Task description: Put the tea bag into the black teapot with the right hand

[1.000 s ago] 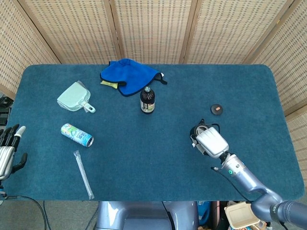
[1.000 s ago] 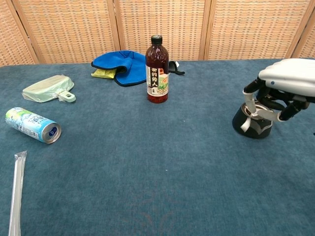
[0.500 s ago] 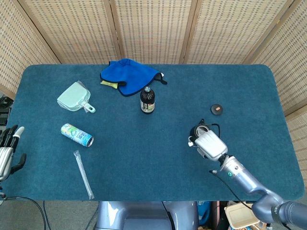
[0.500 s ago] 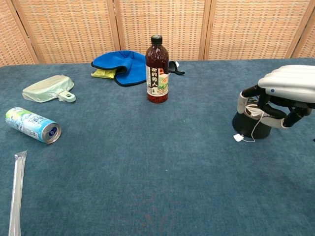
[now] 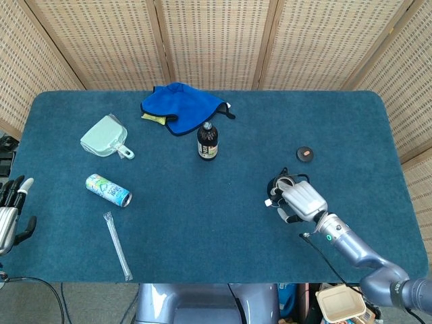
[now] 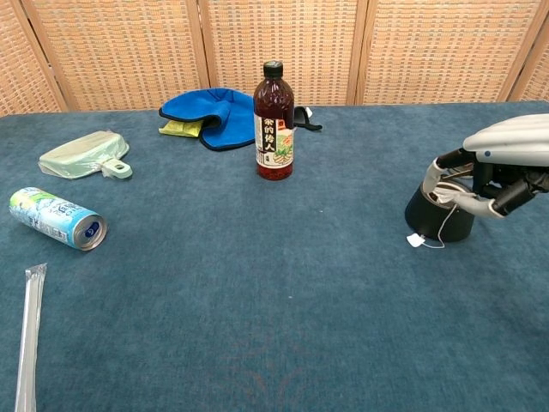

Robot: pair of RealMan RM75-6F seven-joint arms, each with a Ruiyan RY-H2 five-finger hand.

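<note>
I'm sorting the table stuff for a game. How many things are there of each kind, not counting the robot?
Drink containers: 2, the dark bottle and the can lying on its side.
Tea things: 3, the black teapot, its tea bag tag, a small round lid.
Cloths: 1, blue cloth.
Dustpans: 1, green dustpan.
Wrapped straws: 1.
Total: 8.

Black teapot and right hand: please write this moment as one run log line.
right hand: over black teapot, holds nothing visible | tea bag: string and tag hang outside pot | left hand: idle at table edge
</note>
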